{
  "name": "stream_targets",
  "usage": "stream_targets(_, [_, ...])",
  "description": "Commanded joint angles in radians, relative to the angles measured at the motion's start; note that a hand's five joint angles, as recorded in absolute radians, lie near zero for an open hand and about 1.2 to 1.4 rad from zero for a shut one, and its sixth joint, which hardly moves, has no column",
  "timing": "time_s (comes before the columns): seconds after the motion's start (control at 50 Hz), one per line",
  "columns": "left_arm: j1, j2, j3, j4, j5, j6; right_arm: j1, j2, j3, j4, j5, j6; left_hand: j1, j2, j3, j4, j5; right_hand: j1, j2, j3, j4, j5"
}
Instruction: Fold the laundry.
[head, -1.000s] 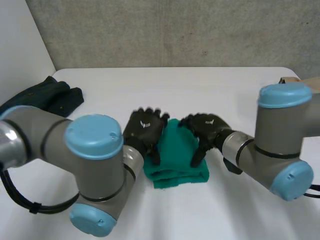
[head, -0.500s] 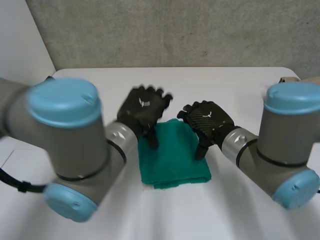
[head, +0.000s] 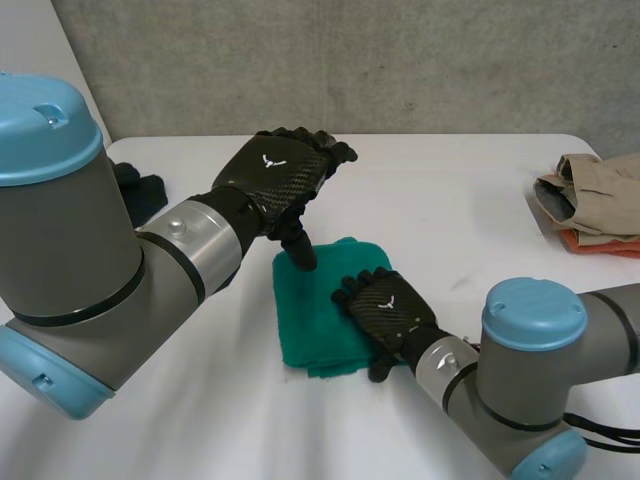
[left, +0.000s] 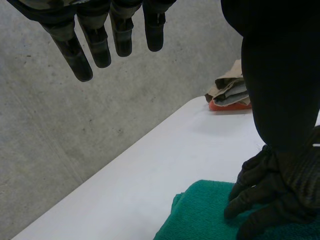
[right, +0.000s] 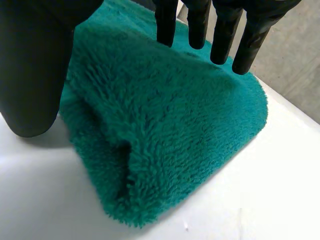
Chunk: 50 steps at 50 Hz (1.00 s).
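White table (head: 450, 190) stands before a grey concrete wall (head: 400, 60), and on it, toward the near edge and about midway between the side edges, lies a folded teal fleecy towel (head: 310, 320), a thick squarish pad with its layers showing along the near side. The right hand (head: 385, 312) rests palm down on the towel's right part, by its near right corner. In the right wrist view its fingers (right: 224, 35) are straight and slightly spread over the pile, with the thumb set apart beside the towel's edge, pinching nothing. The left hand (head: 275, 180) hangs in the air above the table by the towel's far left corner, fingers straight and slightly spread, holding nothing. Its thumb points down toward that corner, and whether the tip touches the cloth cannot be told. A dark garment (head: 145, 190) lies bunched at the table's left edge, partly behind the left arm (head: 80, 260). A folded pile of beige and orange clothes (head: 590, 195) sits at the right edge, well apart from the towel.
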Motion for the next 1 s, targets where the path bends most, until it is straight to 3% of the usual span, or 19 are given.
stream_targets(0.02, [-0.002,0.0,-0.001,0.002,0.0,0.0,0.011,0.059,-0.051,-0.018,0.008,-0.042,0.021,0.011,0.01,0.013,0.005,-0.028,-0.047,-0.041,-0.06,-0.068])
stream_targets(0.48, [-0.016,0.005,-0.007,-0.001,0.002,0.0,0.021,0.143,-0.249,-0.041,0.015,-0.047,0.018,0.008,0.007,0.01,0.002,-0.027,-0.046,-0.04,-0.06,-0.067])
stream_targets(0.56, [-0.017,0.005,-0.007,-0.003,0.017,0.0,0.023,0.18,-0.281,-0.041,0.008,-0.048,0.018,0.008,0.007,0.01,0.002,0.577,0.558,0.564,0.545,0.537])
stream_targets(0.58, [-0.017,0.005,-0.008,-0.003,0.023,0.0,0.023,0.189,-0.297,-0.04,0.004,-0.048,0.018,0.008,0.007,0.01,0.002,0.86,0.841,0.847,0.828,0.82])
stream_targets(0.64, [-0.016,0.006,-0.011,-0.005,0.057,-0.002,0.021,0.189,-0.307,-0.04,0.004,-0.047,0.018,0.008,0.007,0.01,0.002,1.193,1.174,1.18,1.161,1.153])
stream_targets(0.8, [-0.013,0.017,-0.014,-0.009,0.107,-0.015,-0.011,0.099,-0.266,0.006,-0.012,-0.05,0.012,0.003,0.001,0.004,-0.003,1.194,1.175,1.18,1.161,1.154])
stream_targets(0.84, [-0.011,0.023,-0.014,-0.009,0.112,-0.022,-0.073,0.065,-0.234,0.025,-0.038,-0.056,0.006,-0.003,-0.005,-0.002,-0.009,1.194,1.175,1.18,1.161,1.154])
stream_targets(1.0, [-0.006,0.034,-0.016,-0.009,0.169,-0.045,-0.325,-0.027,-0.119,0.058,-0.238,-0.163,0.0,-0.009,-0.011,-0.007,-0.015,1.194,1.175,1.18,1.161,1.154])
